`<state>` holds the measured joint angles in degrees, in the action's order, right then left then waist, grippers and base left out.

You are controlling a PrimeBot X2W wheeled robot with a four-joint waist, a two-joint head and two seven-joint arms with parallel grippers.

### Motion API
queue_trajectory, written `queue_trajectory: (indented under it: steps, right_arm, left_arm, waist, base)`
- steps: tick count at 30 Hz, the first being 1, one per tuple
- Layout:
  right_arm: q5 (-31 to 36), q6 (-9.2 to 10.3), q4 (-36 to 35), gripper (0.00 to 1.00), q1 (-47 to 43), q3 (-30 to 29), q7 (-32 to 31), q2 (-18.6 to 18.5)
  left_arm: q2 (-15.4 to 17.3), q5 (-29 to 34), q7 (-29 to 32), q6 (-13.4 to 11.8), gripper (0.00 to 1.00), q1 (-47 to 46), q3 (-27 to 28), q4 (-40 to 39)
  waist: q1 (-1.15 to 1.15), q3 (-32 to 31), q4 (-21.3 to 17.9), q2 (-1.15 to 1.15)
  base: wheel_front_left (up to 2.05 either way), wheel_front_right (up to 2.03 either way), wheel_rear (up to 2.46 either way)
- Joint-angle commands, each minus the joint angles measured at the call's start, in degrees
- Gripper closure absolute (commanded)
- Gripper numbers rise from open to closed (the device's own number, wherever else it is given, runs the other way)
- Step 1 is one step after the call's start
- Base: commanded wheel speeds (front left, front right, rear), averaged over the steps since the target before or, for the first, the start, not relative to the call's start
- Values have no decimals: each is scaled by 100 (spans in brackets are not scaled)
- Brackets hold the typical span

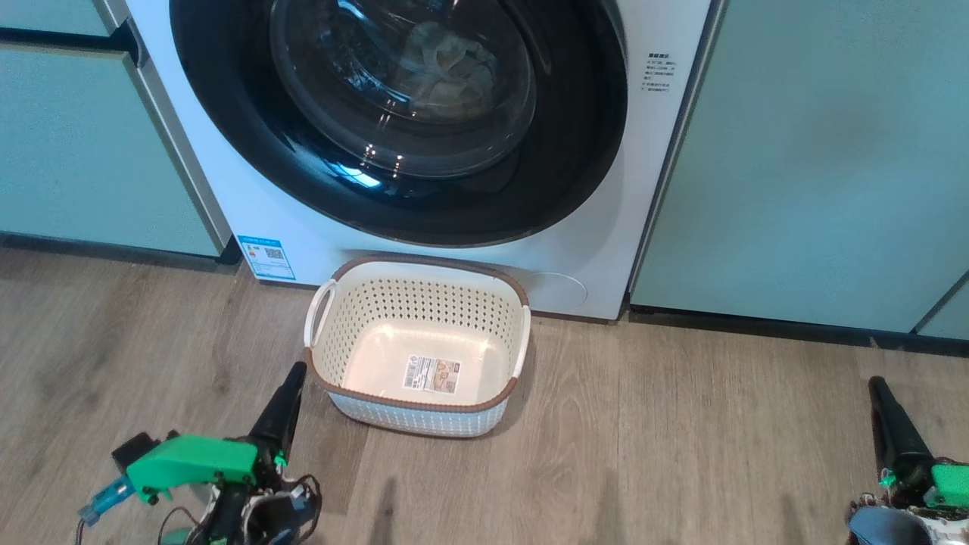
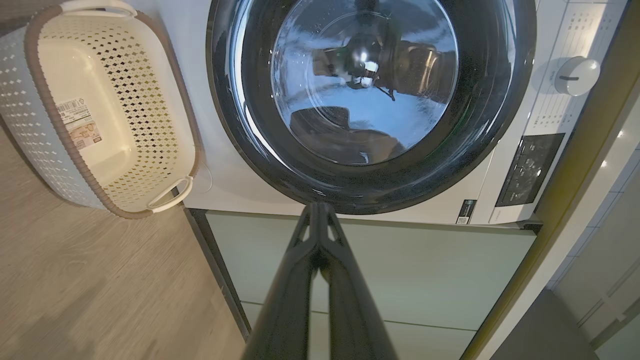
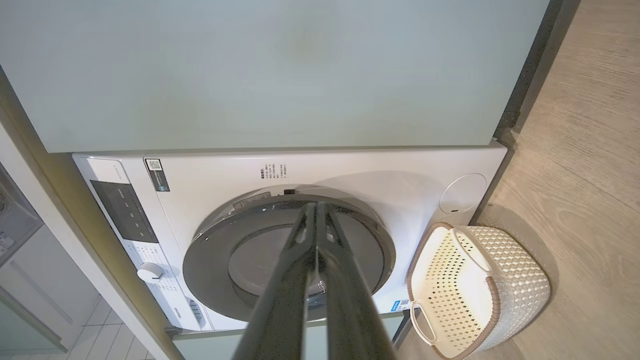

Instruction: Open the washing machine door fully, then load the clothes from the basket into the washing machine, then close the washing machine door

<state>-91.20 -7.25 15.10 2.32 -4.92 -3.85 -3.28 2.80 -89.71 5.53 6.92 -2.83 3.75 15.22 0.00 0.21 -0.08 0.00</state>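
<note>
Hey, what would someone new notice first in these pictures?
The glossy black round door of the white washer dominates the top of the head view, shut, with pale clothes showing behind its glass. On the wood floor just before it stands the cream basket, empty but for a label. The left gripper and right gripper sit shut at the lower corners.
</note>
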Motion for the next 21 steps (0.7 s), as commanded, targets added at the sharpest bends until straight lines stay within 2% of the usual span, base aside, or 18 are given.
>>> queue_trajectory:
  steps: [1, 21]
  right_arm:
    - [-193, -24, -140, 100, 347, 78, -57, -125]
    - [-248, -24, -118, 100, 370, 22, -117, -92]
  left_arm:
    - [34, -175, 53, 49, 100, -321, 237, -132]
    - [25, -261, 81, 57, 100, -335, 258, -117]
  waist:
    - [0, -2, 4, 0]
    - [0, -3, 8, 0]
  base:
    - [0, 0, 0]
    - [0, 0, 0]
